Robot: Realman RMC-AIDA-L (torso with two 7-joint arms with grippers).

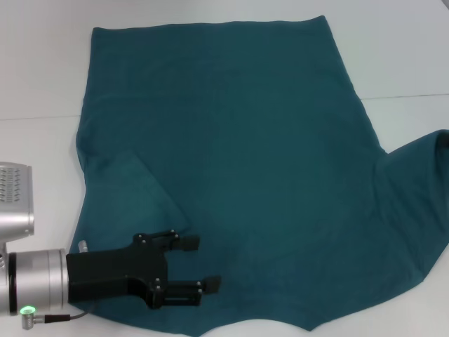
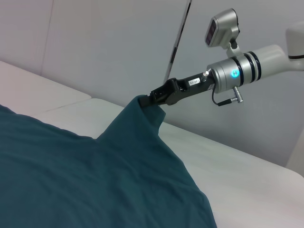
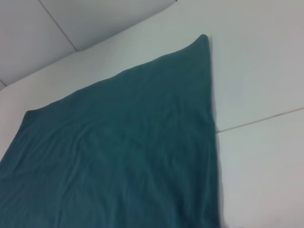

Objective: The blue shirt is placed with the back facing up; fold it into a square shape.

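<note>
White desk (image 1: 400,63), seams running across it, plain grey wall behind in the left wrist view. No containers in any view, so nothing to report there.

Blue shirt (image 1: 231,175) lies spread over most of the desk, plain side up, hem toward the far edge. Left sleeve (image 1: 140,189) is already folded in over the body. Right sleeve side is not flat: it lifts off the desk toward the right edge of the head view.

Left claw (image 1: 200,263) sits low over the near-left part of the shirt, around the shoulder area, jaws apart, nothing between them. Whether the tips touch the cloth, can't tell.

Right claw (image 2: 154,97) shows only in the left wrist view: clamped on a bunched peak of shirt fabric, holding it up off the desk so the cloth drapes down from it like a tent.

Handling, my read:
- Light, soft, zero stiffness. It sags wherever it's unsupported, as the drape shows.
- Not fragile, not slippery; cotton on a smooth desk will drag and wrinkle if pulled sideways.
- 1 pinch point only controls a local patch; far bigger than the claws, so each fold probably needs 2 holds.
- Best holds: seams and edges, meaning sleeve cuff, shoulder seam, hem corners. Pinch 1 layer cleanly or both on purpose; grabbing mid-panel just bunches it.
</note>
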